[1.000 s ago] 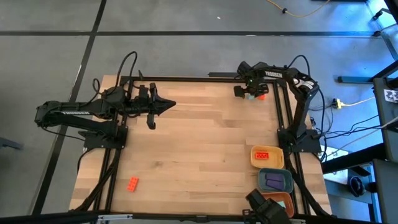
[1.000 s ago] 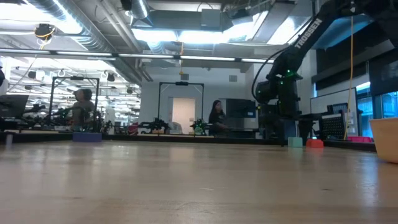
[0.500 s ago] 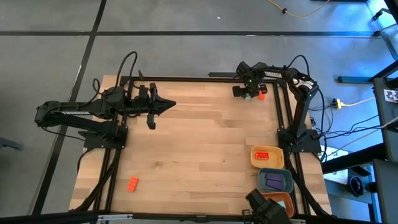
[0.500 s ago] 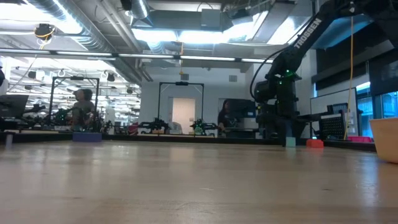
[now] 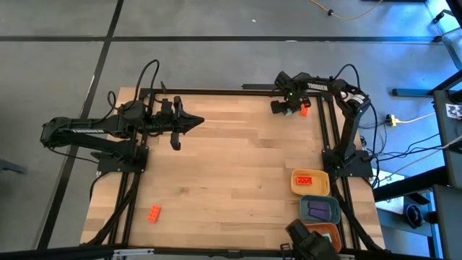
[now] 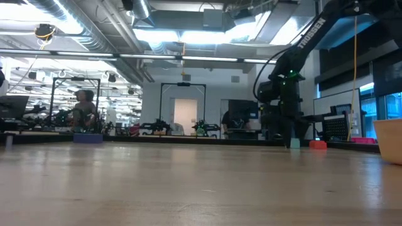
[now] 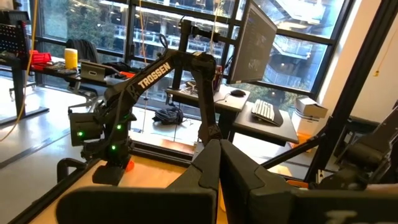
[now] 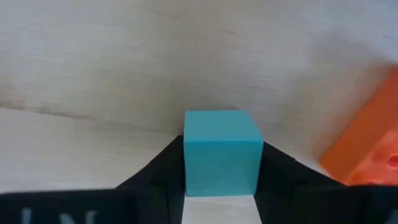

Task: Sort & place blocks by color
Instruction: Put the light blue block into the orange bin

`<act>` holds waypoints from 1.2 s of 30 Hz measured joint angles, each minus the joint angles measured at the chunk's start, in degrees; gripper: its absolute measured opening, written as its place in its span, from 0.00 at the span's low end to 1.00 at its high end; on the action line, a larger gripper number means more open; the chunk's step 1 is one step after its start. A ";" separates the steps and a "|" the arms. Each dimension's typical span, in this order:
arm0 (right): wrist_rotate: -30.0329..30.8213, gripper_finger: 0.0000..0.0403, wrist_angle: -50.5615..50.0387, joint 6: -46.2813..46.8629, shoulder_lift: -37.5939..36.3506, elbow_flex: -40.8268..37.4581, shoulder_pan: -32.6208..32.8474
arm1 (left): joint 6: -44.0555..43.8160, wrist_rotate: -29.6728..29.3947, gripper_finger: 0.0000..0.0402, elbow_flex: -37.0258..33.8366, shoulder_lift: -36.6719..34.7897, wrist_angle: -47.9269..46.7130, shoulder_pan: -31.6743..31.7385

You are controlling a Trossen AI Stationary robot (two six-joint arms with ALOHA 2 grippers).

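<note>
A wooden table (image 5: 231,166) carries three trays (image 5: 315,209) and scattered blocks (image 5: 154,213).

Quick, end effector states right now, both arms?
Left end effector: shut, empty.
Right end effector: shut on the teal block.

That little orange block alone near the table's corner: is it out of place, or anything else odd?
Yes, the orange block lies far from the trays, unsorted. Nothing looks spilled or damaged; the right gripper fingers close on a teal block.

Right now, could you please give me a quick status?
Right gripper shut on teal block, far table corner. Left gripper shut, idle. Orange block close beside.
</note>
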 joint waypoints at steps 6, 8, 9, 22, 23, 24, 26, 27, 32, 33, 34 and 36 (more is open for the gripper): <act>6.06 0.34 4.71 -0.83 -9.44 0.15 -0.09 | 0.01 -0.02 0.00 -0.01 0.00 0.00 0.00; 6.23 0.34 6.55 -0.83 -13.40 0.04 -0.07 | 0.03 -0.02 0.00 -0.01 0.00 0.00 0.00; 6.24 0.34 7.84 -0.85 -15.73 0.06 -0.07 | 0.03 -0.02 0.00 -0.01 0.00 0.00 0.00; 18.57 0.34 16.13 -0.75 -37.85 0.20 10.12 | 0.06 1.40 0.00 -0.01 0.00 0.00 -0.02; 19.83 0.34 16.09 -0.76 -38.33 0.21 10.83 | 0.06 1.40 0.00 -0.01 0.00 0.02 -0.02; 20.64 0.34 16.00 -0.79 -38.56 0.21 11.48 | 0.06 1.43 0.00 -0.01 0.00 0.02 -0.02; 20.78 0.34 16.10 -0.91 -38.76 0.20 12.44 | 0.03 1.51 0.00 -0.01 0.00 0.33 -0.02; 20.78 0.34 16.36 -1.11 -38.92 0.21 12.80 | 0.03 1.49 0.00 -0.01 0.00 0.53 -0.02; 19.60 0.34 18.25 -5.31 -39.03 0.19 14.99 | 0.03 1.49 0.00 -0.01 0.00 0.98 -0.02; 17.99 0.34 19.25 -6.27 -39.22 0.21 15.86 | 0.03 1.49 0.00 -0.01 0.00 1.04 -0.02; 16.23 0.34 20.44 -7.59 -39.50 0.19 16.92 | 0.03 1.49 0.00 -0.01 -0.01 1.03 -0.02; 11.87 0.34 22.87 -10.44 -40.36 0.19 19.87 | 0.01 1.55 0.00 -0.01 -0.02 1.03 -0.02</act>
